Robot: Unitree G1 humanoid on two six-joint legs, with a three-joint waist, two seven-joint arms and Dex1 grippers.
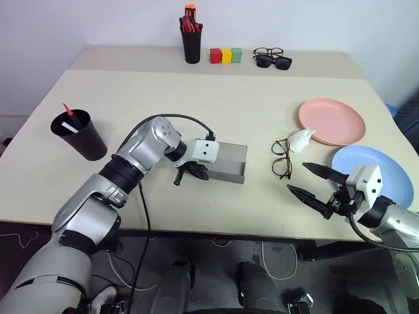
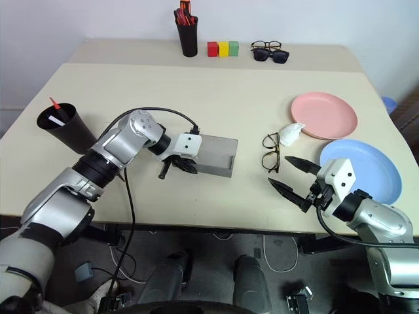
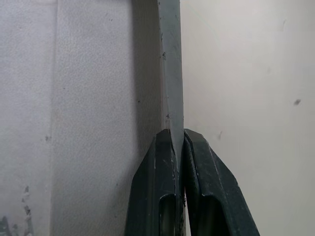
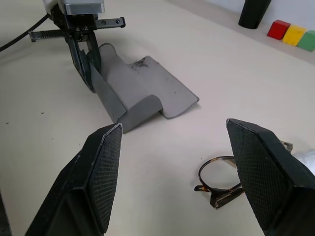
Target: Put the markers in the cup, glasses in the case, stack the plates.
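The grey case (image 1: 229, 162) lies open at the table's middle. My left gripper (image 1: 190, 171) is shut on its front wall, near the left end; the left wrist view shows the fingers (image 3: 157, 187) pinching that thin grey wall (image 3: 170, 73). The wire-rimmed glasses (image 1: 281, 157) lie on the table right of the case. Just in front of them my right gripper (image 1: 298, 178) hovers open and empty, pointing toward the case (image 4: 142, 93). The black cup (image 1: 82, 136) at the left holds both markers (image 1: 67, 111). The pink plate (image 1: 332, 121) and the blue plate (image 1: 376, 170) lie side by side at the right.
A crumpled white wad (image 1: 301, 139) rests between the glasses and the pink plate. At the back stand a black pen holder (image 1: 191, 39), three coloured blocks (image 1: 226, 55) and two other pairs of glasses (image 1: 272, 59). The table's front edge runs under my right arm.
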